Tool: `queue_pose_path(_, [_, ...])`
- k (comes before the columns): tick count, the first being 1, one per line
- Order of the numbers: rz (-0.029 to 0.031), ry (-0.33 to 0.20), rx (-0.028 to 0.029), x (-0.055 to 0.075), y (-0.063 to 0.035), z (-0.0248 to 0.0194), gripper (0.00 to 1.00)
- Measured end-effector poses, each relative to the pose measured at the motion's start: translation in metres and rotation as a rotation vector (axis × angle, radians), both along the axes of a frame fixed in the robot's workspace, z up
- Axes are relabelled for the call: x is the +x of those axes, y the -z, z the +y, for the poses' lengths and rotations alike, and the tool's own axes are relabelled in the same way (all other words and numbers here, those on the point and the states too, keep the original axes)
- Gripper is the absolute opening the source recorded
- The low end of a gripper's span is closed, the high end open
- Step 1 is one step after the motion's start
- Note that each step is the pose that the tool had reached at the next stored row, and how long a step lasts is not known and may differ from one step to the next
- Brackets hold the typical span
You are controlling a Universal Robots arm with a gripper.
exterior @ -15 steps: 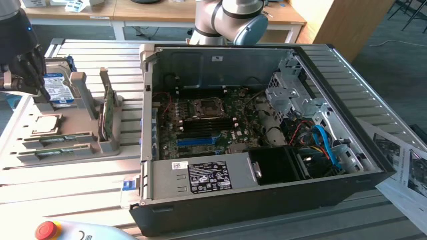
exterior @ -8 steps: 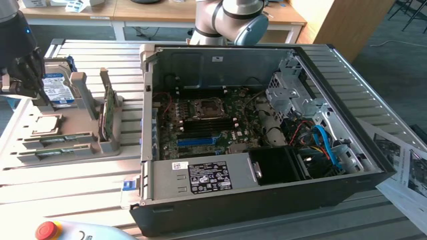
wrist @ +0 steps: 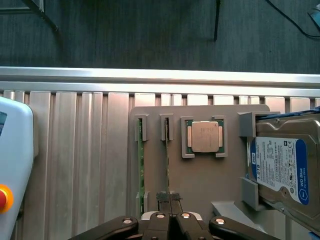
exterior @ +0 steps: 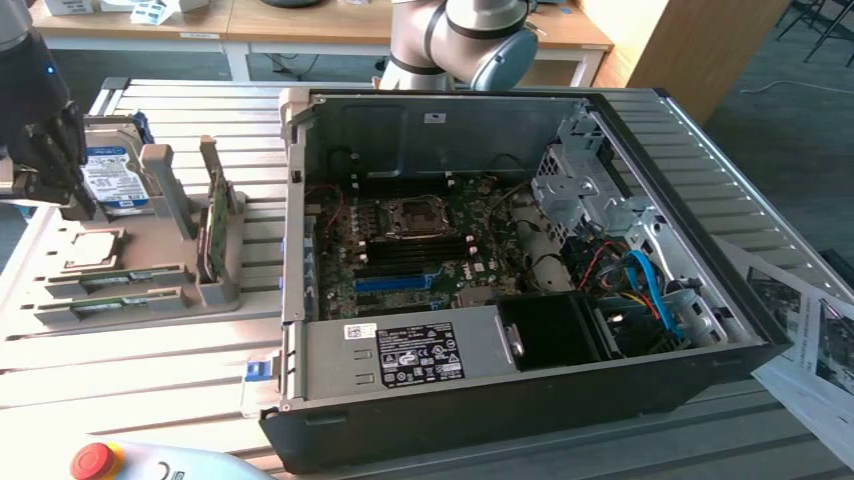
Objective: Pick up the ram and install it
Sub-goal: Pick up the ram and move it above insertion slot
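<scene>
On the exterior view's left, the arm's dark head hangs over the grey tray [wrist: 222,185]. The wrist view has the gripper [wrist: 169,198] with its fingers pressed tight together, and I can see nothing caught between them. Well below those tips stands the ram [wrist: 167,160], on its long edge in its tray slot, one end running in under the fingertips; they are not touching it. A second stick [wrist: 140,165] sits in the neighbouring slot, just beside it and on the far side from the processor chip [wrist: 203,136]. The blue-labelled hard drive [exterior: 110,180] stands at the back of the tray. Moving right, a taller green card [exterior: 211,235] stands upright on edge in its holder. Further right, well apart from the gripper, the open computer case [exterior: 534,400] shows its motherboard [exterior: 414,250].
</scene>
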State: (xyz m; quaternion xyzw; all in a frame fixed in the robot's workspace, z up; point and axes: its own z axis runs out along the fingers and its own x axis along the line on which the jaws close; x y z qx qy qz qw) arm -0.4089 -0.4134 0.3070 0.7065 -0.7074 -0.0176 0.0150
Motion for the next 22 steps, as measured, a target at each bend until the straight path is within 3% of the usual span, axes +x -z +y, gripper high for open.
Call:
queue_pose_path(11, [0.0000,0.000,0.0000,0.000,0.0002,-0.0131,0.11])
queue_pose_path(22, [-0.0001,0.000,0.0001,0.000,0.0003,-0.0157,0.11])
